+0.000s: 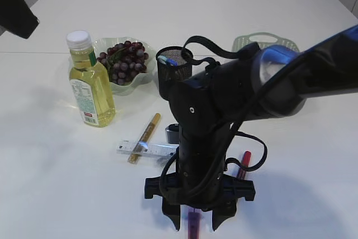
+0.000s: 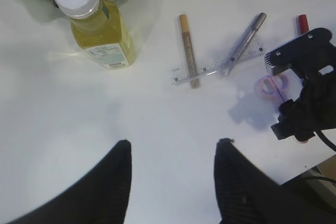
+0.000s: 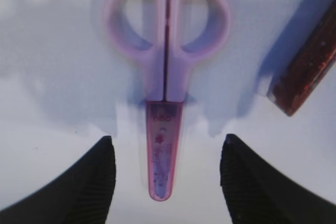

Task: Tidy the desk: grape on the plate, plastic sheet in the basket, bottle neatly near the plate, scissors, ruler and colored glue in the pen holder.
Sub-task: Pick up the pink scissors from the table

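- I see my right gripper [image 3: 164, 182] straddling the scissors [image 3: 166, 77], bare table either side of the sheath.
- 1 red glue stick [image 3: 304, 72] lies close right, crowding that finger.

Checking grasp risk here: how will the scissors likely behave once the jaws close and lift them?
The scissors lie flat and closed in a blade cover, so probably stiff and unlikely to roll. Their smooth plastic may slip. The right gripper straddles the covered tip, so the heavier handles could droop.
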